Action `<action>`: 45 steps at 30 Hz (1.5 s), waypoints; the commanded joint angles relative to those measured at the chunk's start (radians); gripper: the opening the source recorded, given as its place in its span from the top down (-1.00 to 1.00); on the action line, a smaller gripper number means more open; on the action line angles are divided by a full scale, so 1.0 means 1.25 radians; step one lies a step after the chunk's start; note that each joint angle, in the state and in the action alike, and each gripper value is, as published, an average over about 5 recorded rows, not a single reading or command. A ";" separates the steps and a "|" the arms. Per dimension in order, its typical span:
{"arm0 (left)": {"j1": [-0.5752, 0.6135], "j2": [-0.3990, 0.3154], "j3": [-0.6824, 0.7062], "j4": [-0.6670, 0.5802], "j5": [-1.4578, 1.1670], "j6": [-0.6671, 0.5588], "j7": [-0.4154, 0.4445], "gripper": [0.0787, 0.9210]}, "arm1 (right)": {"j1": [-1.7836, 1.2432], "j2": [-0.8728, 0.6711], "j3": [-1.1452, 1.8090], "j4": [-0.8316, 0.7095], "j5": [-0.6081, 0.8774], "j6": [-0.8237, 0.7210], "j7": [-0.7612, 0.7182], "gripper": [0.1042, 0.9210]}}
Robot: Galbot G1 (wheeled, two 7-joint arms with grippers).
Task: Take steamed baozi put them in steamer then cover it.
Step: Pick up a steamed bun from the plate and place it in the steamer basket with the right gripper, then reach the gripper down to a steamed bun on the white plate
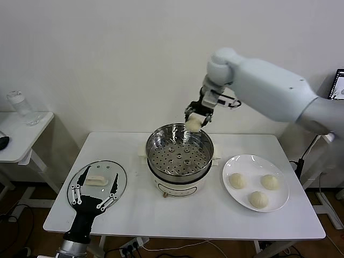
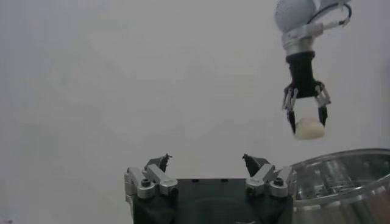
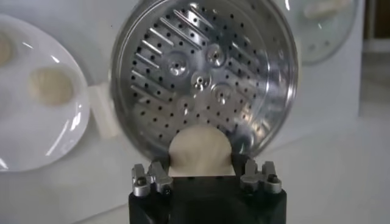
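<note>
A: Right, start at the right gripper [image 1: 194, 116]. Its jaws are held fairly wide around one steamed baozi [image 1: 193, 124], and it hangs over the far rim of the steamer [image 1: 207, 148], not over the middle.

B: So that's the worry? If it lets go there, the bun could clip the rim and roll off the back, onto the table [image 1: 183, 215].

A: I'd judge so. The right wrist view shows the bun [image 3: 201, 151] sitting just at the edge of the perforated floor, so a drop now looks marginal. It wants to travel further in and lower before releasing.

B: And the squeeze itself?

A: The bun is soft. Pinched too hard it may dent or stick to a jaw and come away late, landing off-centre.

B: The basket is bare otherwise?

A: Nothing in it yet. Three more buns wait on the white plate [image 1: 279, 164], to the robot's right of the pot, so poor placement now could crowd the others.

B: And the other arm?

A: The left gripper [image 1: 97, 185] is parked with jaws spread wide above the cover [image 1: 119, 173], which lies flat on the table at the robot's left. It is well apart from the steamer, so no clash seems likely.
</note>
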 commanded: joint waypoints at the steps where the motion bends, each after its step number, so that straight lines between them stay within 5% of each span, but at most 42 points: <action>1: 0.004 0.001 -0.003 -0.004 -0.001 -0.001 -0.001 -0.77 | -0.068 0.078 0.000 -0.038 -0.121 0.040 0.013 -0.43; 24: -0.004 0.003 -0.005 -0.008 -0.014 -0.001 -0.005 -0.77 | -0.154 0.178 0.071 -0.213 -0.264 0.038 0.079 -0.46; 34: -0.005 0.002 -0.009 -0.010 -0.016 0.000 -0.006 -0.77 | -0.153 0.169 0.080 -0.186 -0.252 0.029 0.088 -0.75; 38: -0.004 0.002 -0.010 -0.011 -0.018 0.003 -0.006 -0.77 | -0.120 0.120 0.053 -0.114 -0.126 -0.022 0.028 -0.76; 45: -0.008 0.011 -0.010 -0.010 -0.018 0.009 -0.007 -0.77 | 0.011 -0.083 0.017 0.056 0.275 -0.310 -0.110 -0.76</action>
